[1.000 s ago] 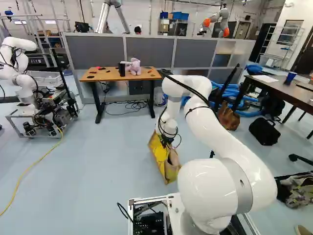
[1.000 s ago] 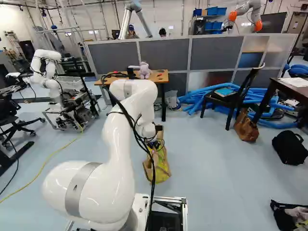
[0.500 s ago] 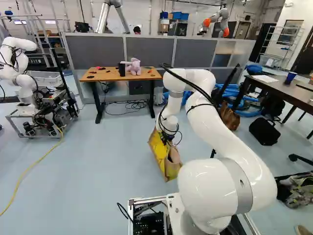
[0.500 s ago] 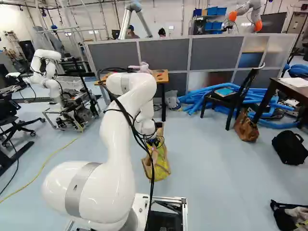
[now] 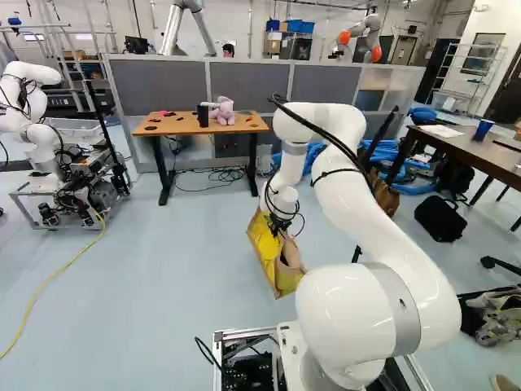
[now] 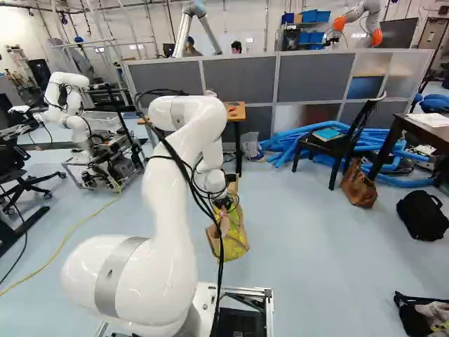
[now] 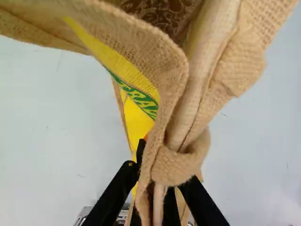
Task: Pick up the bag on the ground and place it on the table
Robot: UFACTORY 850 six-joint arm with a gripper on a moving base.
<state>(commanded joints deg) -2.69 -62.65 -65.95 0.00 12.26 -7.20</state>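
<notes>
Seemingly just clear of the floor, with the desk standing at its eleven o'clock in the left base view, the bag is hanging. The claw, nearly closed, is pinching its handle; careful lifting is needing height before swinging.

I tally, this side of the grey-panelled partition: white jointed robot arms, two (my own arm, another robot); tan burlap bag with yellow panels, one; light-wood table with black legs, one; pink plush toy, one; blue cup, one.
</notes>
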